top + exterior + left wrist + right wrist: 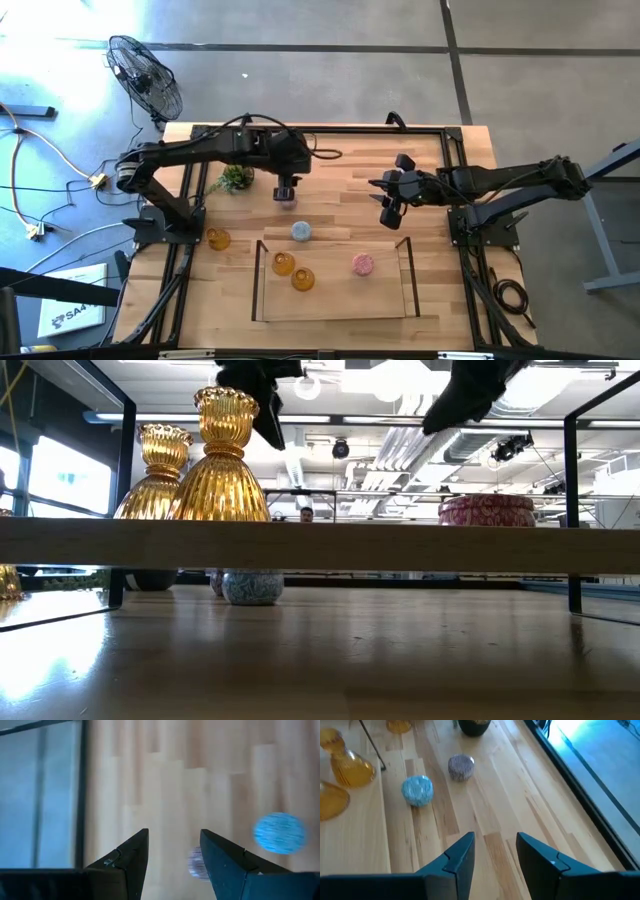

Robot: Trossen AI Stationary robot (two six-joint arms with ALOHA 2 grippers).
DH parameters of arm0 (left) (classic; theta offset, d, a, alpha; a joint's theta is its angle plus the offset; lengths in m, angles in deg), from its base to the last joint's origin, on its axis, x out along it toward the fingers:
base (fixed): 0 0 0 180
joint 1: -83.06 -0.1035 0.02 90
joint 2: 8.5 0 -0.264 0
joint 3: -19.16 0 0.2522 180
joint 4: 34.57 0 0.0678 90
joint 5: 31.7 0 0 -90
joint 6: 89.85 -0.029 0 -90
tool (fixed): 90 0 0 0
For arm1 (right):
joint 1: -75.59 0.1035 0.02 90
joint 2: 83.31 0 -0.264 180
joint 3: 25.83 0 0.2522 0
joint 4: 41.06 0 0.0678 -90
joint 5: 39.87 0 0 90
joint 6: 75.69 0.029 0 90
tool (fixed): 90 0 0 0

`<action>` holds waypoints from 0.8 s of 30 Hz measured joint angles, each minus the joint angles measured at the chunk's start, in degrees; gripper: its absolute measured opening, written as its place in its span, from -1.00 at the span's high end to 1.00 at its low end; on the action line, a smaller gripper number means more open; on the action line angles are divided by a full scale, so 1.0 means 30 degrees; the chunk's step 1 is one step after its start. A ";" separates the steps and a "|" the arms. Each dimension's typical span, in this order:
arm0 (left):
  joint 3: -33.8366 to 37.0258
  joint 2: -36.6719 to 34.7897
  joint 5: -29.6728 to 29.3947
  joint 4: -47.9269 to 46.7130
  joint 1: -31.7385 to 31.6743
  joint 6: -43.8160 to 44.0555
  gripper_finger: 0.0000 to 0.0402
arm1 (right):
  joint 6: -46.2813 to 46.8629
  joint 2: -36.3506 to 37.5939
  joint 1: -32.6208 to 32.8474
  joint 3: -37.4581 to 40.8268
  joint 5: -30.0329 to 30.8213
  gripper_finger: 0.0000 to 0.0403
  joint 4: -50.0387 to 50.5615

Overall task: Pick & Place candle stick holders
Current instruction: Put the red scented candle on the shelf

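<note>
The left gripper [286,194], fingers apart, hung over the purple holder [461,767] near the table's [340,185] far edge; it needed centring before descending; the right gripper [391,207] waited, parted.

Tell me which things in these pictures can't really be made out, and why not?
- Purple holder: in the high view the left gripper above hides most of it; blurred in the left wrist view.
- Pale blue holder: in the low view the raised shelf's wooden edge cuts off its top.
- Pink holder: only its top shows above that edge.
- Plant: cut off by the right wrist picture's edge.
</note>
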 joint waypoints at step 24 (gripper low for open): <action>-0.0022 -0.0704 0.0232 -0.2712 0.0038 -0.0315 0.10 | -0.0014 0.0029 0.0015 0.0971 -0.0583 0.30 -0.2304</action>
